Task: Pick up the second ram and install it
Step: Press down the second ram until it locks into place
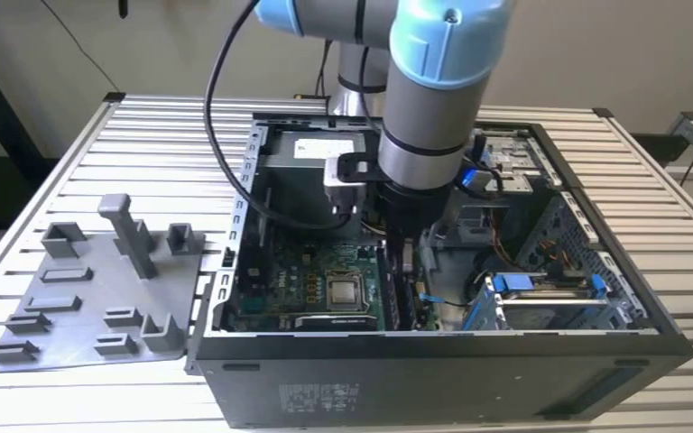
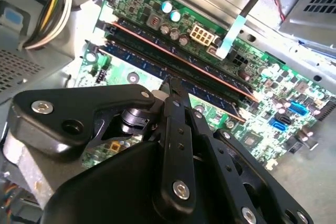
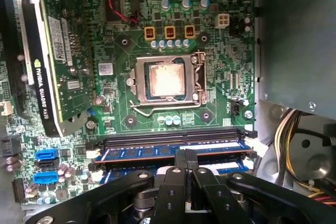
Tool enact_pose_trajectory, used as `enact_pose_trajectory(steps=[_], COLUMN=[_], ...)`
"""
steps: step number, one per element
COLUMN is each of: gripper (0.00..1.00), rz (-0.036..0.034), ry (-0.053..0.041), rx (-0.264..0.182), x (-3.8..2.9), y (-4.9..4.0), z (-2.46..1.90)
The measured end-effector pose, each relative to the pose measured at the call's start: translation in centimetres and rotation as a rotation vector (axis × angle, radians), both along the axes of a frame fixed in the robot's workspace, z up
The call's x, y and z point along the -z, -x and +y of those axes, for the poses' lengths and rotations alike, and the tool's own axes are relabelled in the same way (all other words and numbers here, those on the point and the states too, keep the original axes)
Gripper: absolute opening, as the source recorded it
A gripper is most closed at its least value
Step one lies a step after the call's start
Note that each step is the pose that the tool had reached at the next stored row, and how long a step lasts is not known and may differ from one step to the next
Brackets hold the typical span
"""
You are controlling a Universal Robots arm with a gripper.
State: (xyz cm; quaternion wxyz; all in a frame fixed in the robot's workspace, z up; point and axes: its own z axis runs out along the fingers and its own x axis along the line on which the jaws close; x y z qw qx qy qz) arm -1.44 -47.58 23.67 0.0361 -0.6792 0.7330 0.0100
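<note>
Inside the open computer case point(image 1: 443, 352), my gripper point(image 1: 408, 263) hangs over the memory slots beside the processor point(image 3: 167, 81). The second ram point(image 3: 136, 152) is a long dark blue stick with a copper-coloured edge, standing in a slot on the green motherboard. In both wrist views the black fingertips point(image 2: 171, 83) are pressed together, and the gripper point(image 3: 187, 153) rests on the ram's point(image 2: 137, 64) top edge near its middle. A neighbouring stick point(image 2: 210, 69) sits in the slot alongside. The fingers close along the ram's length, not across it.
A grey plastic holder plate point(image 1: 82, 311) with upright blocks lies on the slatted table at the exterior view's left. A graphics card point(image 3: 58, 66), yellow and black cables point(image 3: 286, 135) and a blue drive cage point(image 1: 540, 298) crowd the case around the slots.
</note>
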Motion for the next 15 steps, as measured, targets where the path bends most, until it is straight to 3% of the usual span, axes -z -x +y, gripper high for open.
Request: enact_pose_trajectory(steps=[4,11,13,15], gripper=[0.11,0.11,0.11,0.11], rz=[0.0002,0.0029,0.0079,0.0191], ry=[0.0,0.0,0.0002,0.0015], rx=[-0.004,-0.004,-0.004,-0.004], x=[0.07,0.3,0.37,0.46], y=[0.0,0.01,-0.01,0.02], z=[-0.8,-1.37,-1.45,-1.45])
